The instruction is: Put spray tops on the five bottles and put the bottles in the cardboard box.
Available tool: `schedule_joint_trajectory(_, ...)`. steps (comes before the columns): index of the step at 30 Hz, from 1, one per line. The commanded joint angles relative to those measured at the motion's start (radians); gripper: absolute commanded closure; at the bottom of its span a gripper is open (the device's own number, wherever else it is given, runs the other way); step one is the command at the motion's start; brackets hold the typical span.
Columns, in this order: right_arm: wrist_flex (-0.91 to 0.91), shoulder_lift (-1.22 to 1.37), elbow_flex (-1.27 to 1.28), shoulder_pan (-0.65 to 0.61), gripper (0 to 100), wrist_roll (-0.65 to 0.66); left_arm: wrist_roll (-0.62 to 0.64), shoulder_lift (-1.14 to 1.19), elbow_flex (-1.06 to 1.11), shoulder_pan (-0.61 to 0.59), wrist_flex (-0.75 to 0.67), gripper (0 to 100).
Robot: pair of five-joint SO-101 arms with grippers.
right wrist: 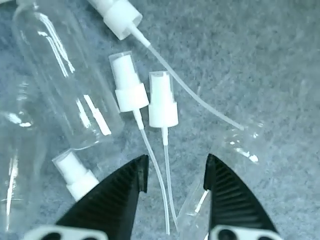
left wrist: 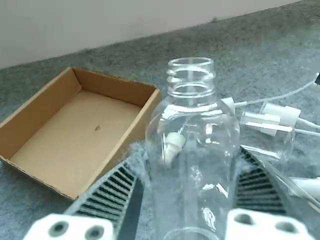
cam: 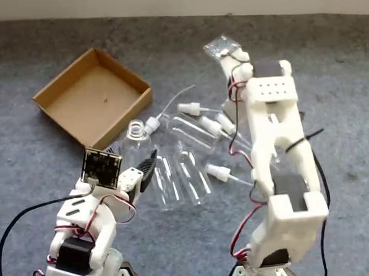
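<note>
A clear bottle (left wrist: 192, 140) with an open threaded neck stands between the jaws of my left gripper (left wrist: 187, 185), which is shut on its body. In the high view this bottle (cam: 135, 133) rises just in front of the cardboard box (cam: 58, 89), held by the left gripper (cam: 141, 157). My right gripper (right wrist: 175, 172) hangs open over two white spray tops (right wrist: 131, 90) (right wrist: 163, 102) lying side by side, their thin tubes running between its jaws. Other clear bottles (cam: 196, 177) and spray tops (cam: 218, 171) lie scattered on the grey carpet between the arms.
The open box (left wrist: 30, 122) is shallow and has nothing in it. The right arm (cam: 276, 114) stretches over the right side of the pile. A lying bottle (right wrist: 65, 85) and two more spray tops (right wrist: 119, 15) (right wrist: 76, 175) sit close to the right gripper.
</note>
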Motion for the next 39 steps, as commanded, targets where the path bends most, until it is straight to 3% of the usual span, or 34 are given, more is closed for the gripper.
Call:
schedule_joint_trajectory(1, 0.013, 0.101, -0.162, -0.016, 82.5, 0.046, 0.006, 0.012, -0.007, -0.002, -0.023, 85)
schedule_joint_trajectory(4, 0.036, 0.197, -0.237, -0.016, 82.5, 0.104, 0.006, 0.010, 0.001, -0.002, -0.025, 85)
schedule_joint_trajectory(13, 0.058, 0.401, -0.443, -0.015, 82.2, 0.110, 0.006, -0.005, 0.002, -0.002, -0.023, 85)
schedule_joint_trajectory(22, 0.206, 0.483, -0.604, -0.028, 81.0, 0.110, 0.005, -0.007, 0.041, -0.001, -0.026, 85)
schedule_joint_trajectory(26, 0.232, 0.503, -0.628, -0.044, 76.0, 0.106, 0.005, -0.007, 0.041, -0.001, -0.026, 85)
schedule_joint_trajectory(39, 0.211, 0.510, -0.618, -0.053, 76.0, 0.101, 0.005, -0.007, 0.042, -0.001, -0.026, 85)
